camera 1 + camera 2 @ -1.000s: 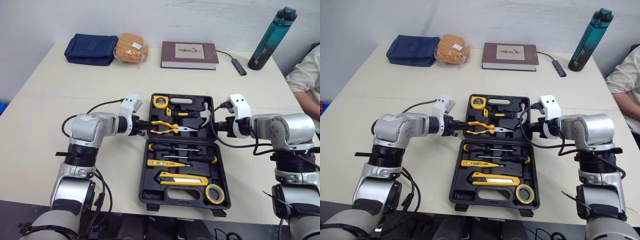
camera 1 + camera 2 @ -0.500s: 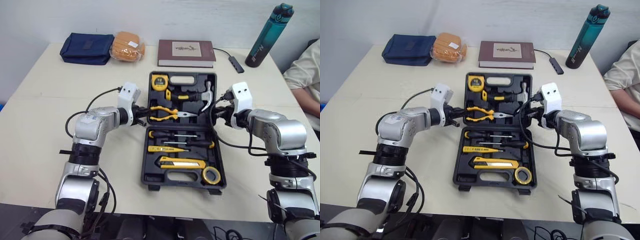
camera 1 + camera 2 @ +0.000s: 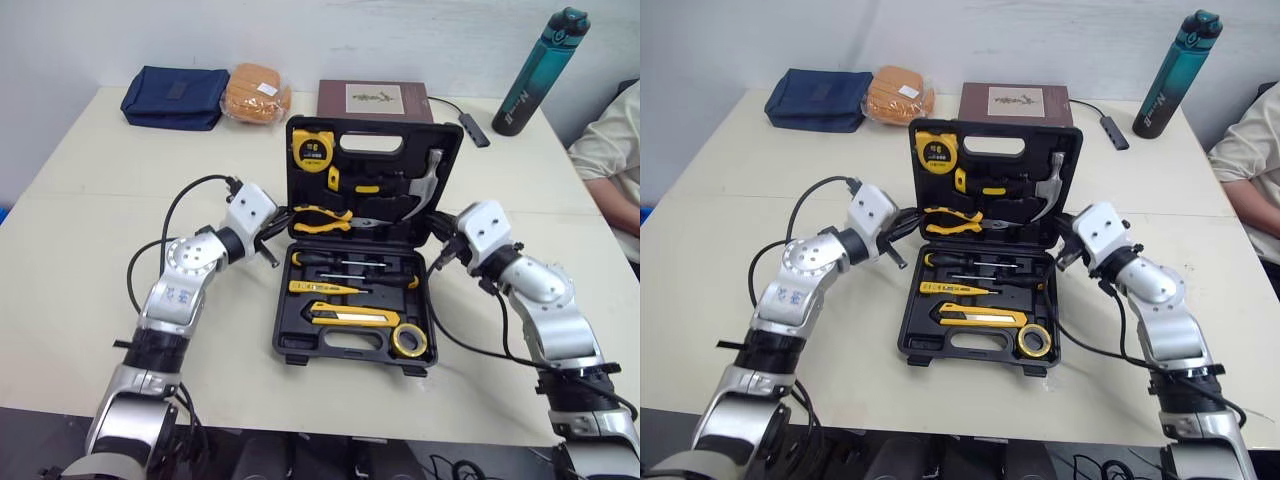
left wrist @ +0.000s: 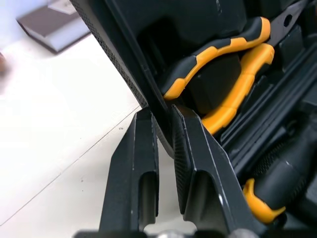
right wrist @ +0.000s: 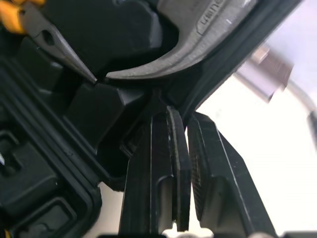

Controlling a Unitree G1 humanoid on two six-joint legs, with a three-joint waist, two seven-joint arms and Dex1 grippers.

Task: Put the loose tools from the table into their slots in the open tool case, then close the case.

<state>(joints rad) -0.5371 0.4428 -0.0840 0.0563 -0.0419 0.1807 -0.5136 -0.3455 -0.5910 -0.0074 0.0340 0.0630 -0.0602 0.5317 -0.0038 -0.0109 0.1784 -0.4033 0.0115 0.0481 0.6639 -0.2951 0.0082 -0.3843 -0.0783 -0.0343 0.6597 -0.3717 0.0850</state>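
Note:
The black tool case has its lid (image 3: 372, 124) tilted up from the base (image 3: 283, 330). In the lid sit a yellow tape measure (image 3: 312, 150), pliers (image 3: 325, 217) and a hammer (image 3: 425, 185). The base holds screwdrivers (image 3: 350, 265), a yellow utility knife (image 3: 355, 317) and a tape roll (image 3: 406, 341). My left gripper (image 3: 278, 228) is shut on the lid's left edge; in the left wrist view its fingers (image 4: 143, 163) pinch the rim beside the pliers (image 4: 223, 94). My right gripper (image 3: 440, 250) is shut on the lid's right edge, close under the hammer head (image 5: 198, 34).
Along the table's far side lie a blue pouch (image 3: 175, 95), an orange bag (image 3: 258, 93), a brown book (image 3: 375, 98) just behind the raised lid, a cable hub (image 3: 475, 130) and a teal bottle (image 3: 540, 70). A person's sleeve (image 3: 610, 150) shows at the right edge.
The lid has risen from lying flat to tilted up, and both grippers have swung up and inward with its side edges. The camera has also shifted.

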